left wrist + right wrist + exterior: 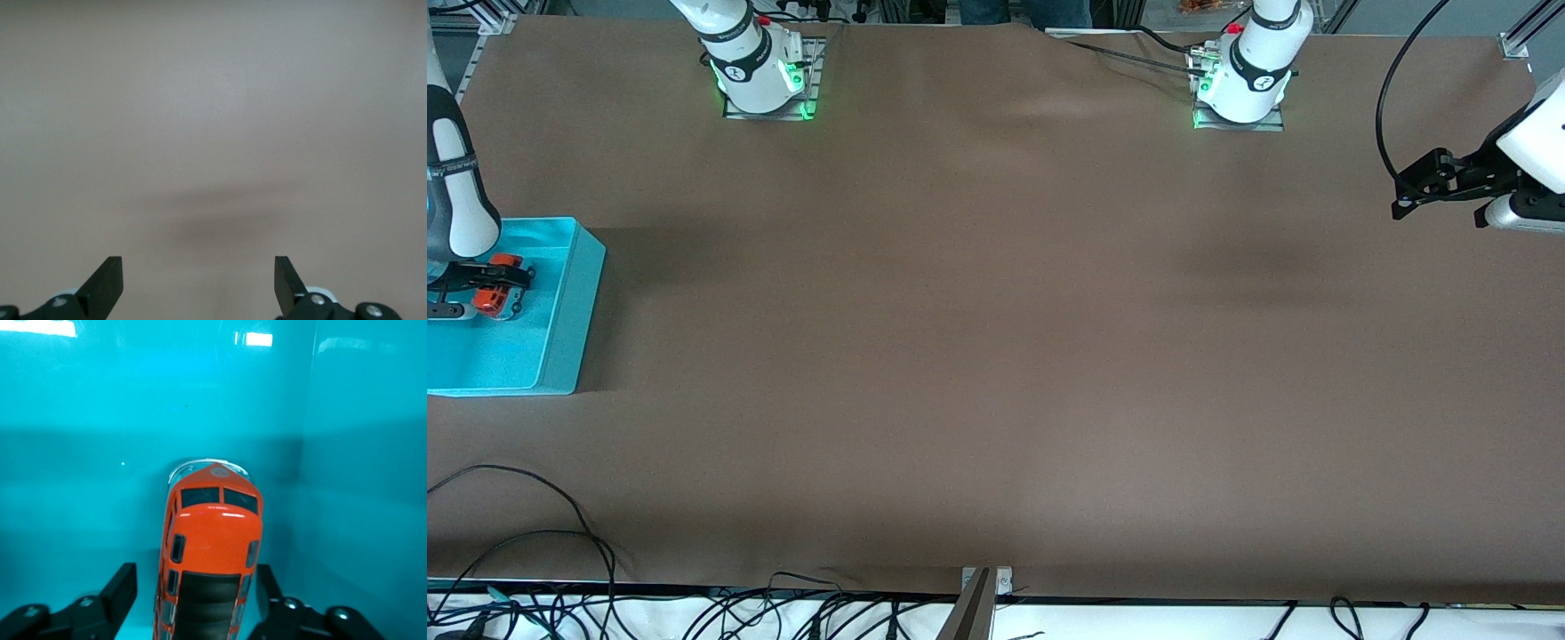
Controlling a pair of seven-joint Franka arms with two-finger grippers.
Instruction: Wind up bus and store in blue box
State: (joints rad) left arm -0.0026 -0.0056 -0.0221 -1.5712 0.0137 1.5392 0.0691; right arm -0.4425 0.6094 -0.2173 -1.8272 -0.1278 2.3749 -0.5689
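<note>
The orange bus (pixel 495 286) with its dark roof panel is inside the blue box (pixel 560 342), which stands at the right arm's end of the table. My right gripper (pixel 505 284) reaches down into the box. In the right wrist view the bus (pixel 212 540) lies between the right gripper's (pixel 193 579) fingers (pixel 123 590), which stand apart from its sides, so the gripper is open. Whether the bus rests on the box floor (pixel 80 487) I cannot tell. My left gripper (pixel 1409 191) waits open over bare table at the left arm's end, with nothing between its fingers (pixel 107 280).
Brown table cover (pixel 996 356) spreads between the box and the left arm. The two arm bases (pixel 760 76) (pixel 1245 84) stand along the table's edge farthest from the front camera. Loose cables (pixel 560 542) lie along the nearest edge.
</note>
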